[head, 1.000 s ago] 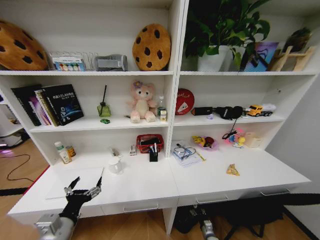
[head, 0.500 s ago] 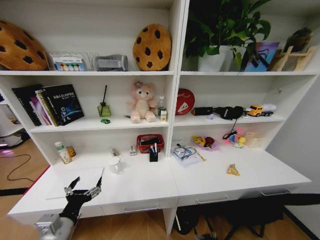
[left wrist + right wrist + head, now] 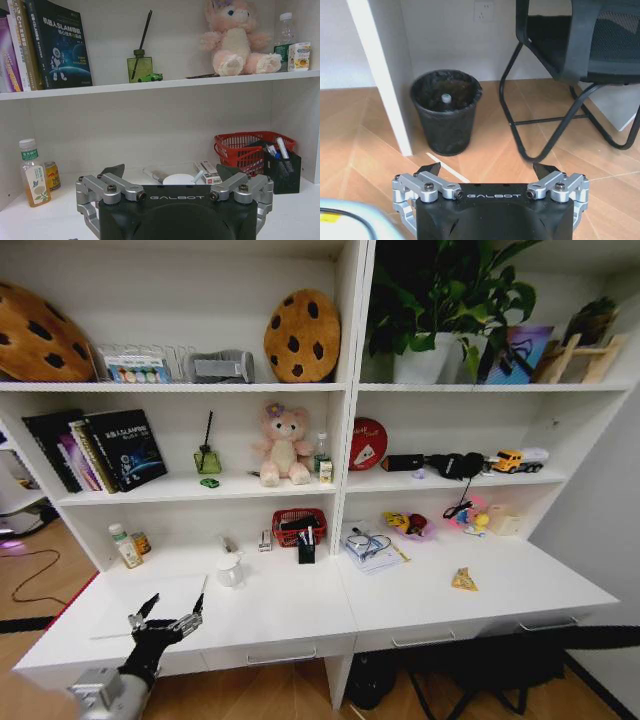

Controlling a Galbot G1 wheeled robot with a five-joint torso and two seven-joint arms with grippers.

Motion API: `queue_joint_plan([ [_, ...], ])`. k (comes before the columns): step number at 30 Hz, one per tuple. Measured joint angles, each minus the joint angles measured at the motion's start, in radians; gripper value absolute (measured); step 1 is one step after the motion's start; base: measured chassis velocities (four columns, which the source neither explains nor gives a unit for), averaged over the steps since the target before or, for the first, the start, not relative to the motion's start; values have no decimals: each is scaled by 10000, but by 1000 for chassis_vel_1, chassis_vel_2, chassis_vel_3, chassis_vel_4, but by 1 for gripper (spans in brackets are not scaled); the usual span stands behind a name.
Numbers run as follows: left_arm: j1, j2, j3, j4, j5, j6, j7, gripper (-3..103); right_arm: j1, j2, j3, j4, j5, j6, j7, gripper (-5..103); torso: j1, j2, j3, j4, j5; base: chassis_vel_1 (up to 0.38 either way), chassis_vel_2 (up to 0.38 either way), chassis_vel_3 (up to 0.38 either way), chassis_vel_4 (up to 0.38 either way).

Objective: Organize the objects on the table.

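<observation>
Left gripper [image 3: 168, 612] waits over the table [image 3: 290, 612], fingers spread wide.
The slim laptop [image 3: 150, 604] lies flat just behind this gripper; the yellow packet [image 3: 464, 581] is far to its right. The right gripper [image 3: 489, 169], fingers spread, hangs low above a wooden floor [image 3: 370, 160].

Between the earlier head views and the present one, the only change recorded concerns the right arm: its grey metal end, seen below the front edge of the long white surface [image 3: 300, 615] a second ago and lower still half a second ago, has dropped away from that spot. The right hand [image 3: 490, 170] now hangs low over the wooden floor [image 3: 365, 145], jaws spread wide, facing a black waste bin [image 3: 446, 111] and a black chair [image 3: 575, 65].
</observation>
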Motion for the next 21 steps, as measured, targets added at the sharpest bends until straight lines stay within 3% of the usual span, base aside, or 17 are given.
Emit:
queue_joint_plan([
  [4,0,0,0,0,-1,1,0,100,-1053,40,214,2115,329,-230,201,100,2,0,0,-1,-2,0,0,0,0],
  [7,0,0,0,1,0,0,0,100,-1777,-9,648,4727,758,-313,419,100,2,-1,0,2,1,0,0,0,0],
  [13,0,0,0,0,0,0,-1,100,-1850,-139,1542,7021,967,-677,279,100,4,-2,2,-1,1,0,0,0,0],
  [16,0,1,0,0,0,0,0,100,-1294,-250,2440,8586,1406,-1432,312,100,4,-3,2,-2,1,0,0,0,0],
  [17,0,1,0,0,0,0,0,100,-1294,-250,2440,8586,1406,-1432,312,100,4,-3,2,-2,1,0,0,0,0],
  [21,0,0,0,1,-1,0,0,100,-371,-813,3454,9644,2356,-2666,614,100,4,-3,2,-1,-1,0,0,0,0],
])
